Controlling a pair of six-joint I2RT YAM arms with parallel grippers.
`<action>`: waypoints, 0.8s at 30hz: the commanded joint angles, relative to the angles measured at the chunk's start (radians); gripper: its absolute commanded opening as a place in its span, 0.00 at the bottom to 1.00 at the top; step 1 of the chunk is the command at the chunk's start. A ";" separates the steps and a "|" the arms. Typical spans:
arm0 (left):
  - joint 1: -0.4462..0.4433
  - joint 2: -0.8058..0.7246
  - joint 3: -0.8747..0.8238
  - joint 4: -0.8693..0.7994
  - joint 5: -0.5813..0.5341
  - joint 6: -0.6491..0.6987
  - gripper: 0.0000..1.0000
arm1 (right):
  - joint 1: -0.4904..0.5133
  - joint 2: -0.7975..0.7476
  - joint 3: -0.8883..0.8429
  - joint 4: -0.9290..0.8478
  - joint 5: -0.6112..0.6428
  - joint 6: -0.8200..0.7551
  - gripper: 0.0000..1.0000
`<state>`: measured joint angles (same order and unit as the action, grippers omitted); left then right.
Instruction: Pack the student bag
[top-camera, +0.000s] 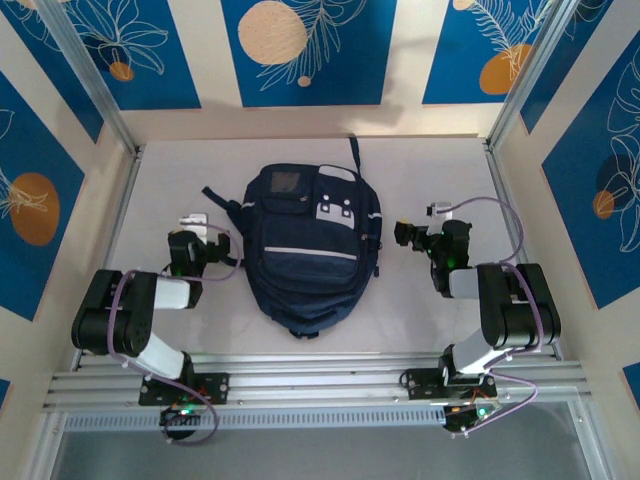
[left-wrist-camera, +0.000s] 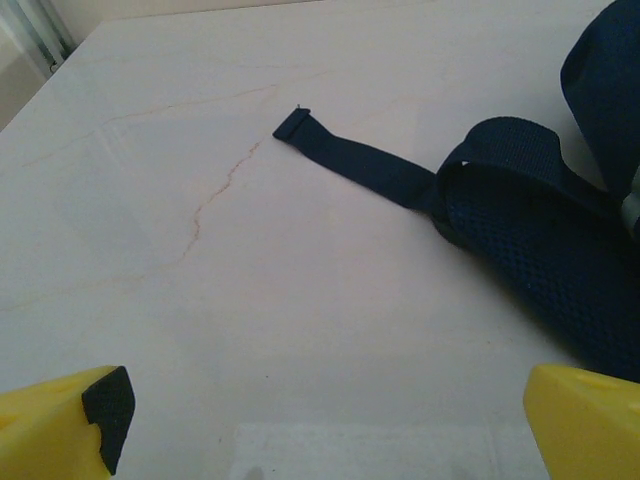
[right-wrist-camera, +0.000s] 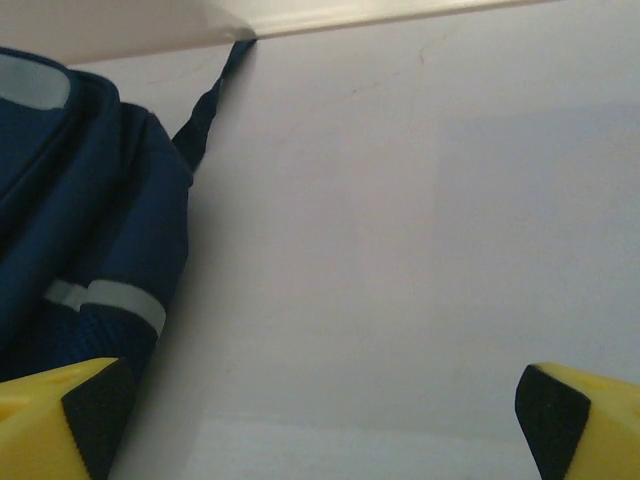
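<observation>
One backpack (top-camera: 308, 255): flat on the table (top-camera: 170, 180), strap (left-wrist-camera: 350, 162) trailing left.
Left gripper (left-wrist-camera: 330, 405): fingers wide apart, empty.
Right gripper (right-wrist-camera: 318, 405): fingers wide apart, empty.

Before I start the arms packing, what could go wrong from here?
The loose strap trails across the table ahead of the open left fingers; it could snag them or drag the backpack. The backpack's soft side sits just beside the open right fingers; a grab there might pinch only fabric and slip.

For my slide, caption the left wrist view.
Open left gripper over the table, facing the student bag and its loose strap.
</observation>
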<state>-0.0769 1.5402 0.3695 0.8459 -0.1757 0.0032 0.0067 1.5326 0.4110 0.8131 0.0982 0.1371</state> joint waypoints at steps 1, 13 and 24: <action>-0.009 0.001 0.020 0.016 -0.001 0.015 1.00 | 0.001 -0.004 0.002 0.008 0.030 -0.031 0.99; -0.029 -0.003 0.011 0.030 -0.025 0.029 1.00 | -0.005 -0.011 0.003 -0.001 0.003 -0.034 1.00; -0.023 -0.005 0.013 0.026 -0.013 0.026 1.00 | -0.005 -0.011 0.002 -0.002 0.003 -0.034 1.00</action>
<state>-0.0967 1.5402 0.3695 0.8459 -0.1848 0.0109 0.0063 1.5326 0.4107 0.7990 0.1043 0.1257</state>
